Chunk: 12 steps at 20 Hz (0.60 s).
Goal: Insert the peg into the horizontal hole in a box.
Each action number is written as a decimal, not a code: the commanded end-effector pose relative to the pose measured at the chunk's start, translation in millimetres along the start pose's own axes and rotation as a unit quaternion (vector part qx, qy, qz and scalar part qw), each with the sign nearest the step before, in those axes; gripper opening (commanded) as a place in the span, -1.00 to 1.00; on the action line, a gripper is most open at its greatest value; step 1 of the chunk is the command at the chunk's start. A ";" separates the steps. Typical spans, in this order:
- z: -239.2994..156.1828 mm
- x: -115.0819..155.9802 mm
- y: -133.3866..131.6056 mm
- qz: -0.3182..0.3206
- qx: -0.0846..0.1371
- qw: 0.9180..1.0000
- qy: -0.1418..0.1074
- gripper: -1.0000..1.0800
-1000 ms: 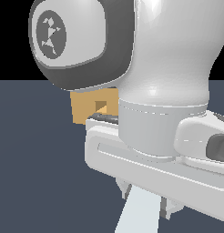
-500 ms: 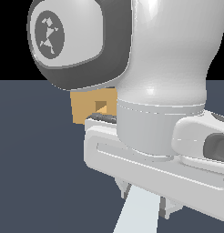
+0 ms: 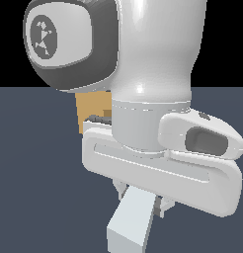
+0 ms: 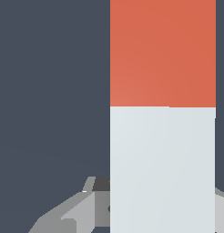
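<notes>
My gripper is shut on the peg, whose pale grey-white end sticks out below the hand towards the camera in the exterior view. In the wrist view the peg runs away from the fingers and ends in its orange-red end over the dark floor. The tan box stands behind the arm, mostly covered by it. The hole is partly hidden behind the hand and wrist.
The large white arm link and the hand body fill most of the exterior view. The dark blue-grey floor spreads around them. No other objects show.
The hand with the peg has shifted towards the exterior view's left and slightly up. The box's hole, visible before, is now partly covered by the arm.
</notes>
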<state>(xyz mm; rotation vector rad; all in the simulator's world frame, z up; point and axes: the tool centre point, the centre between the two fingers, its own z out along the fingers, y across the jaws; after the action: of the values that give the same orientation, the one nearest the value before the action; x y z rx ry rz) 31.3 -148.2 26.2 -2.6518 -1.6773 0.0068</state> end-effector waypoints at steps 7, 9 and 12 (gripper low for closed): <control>-17.4 21.0 -45.2 -0.019 -0.002 1.000 0.001 -1.00; -21.7 26.6 -58.8 -0.024 -0.003 1.000 0.001 -1.00; -28.5 35.1 -80.2 -0.033 -0.003 0.999 0.001 -1.00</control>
<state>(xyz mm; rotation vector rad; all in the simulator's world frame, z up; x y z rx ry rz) -19.4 -90.6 49.5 -2.6032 -1.7524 0.0060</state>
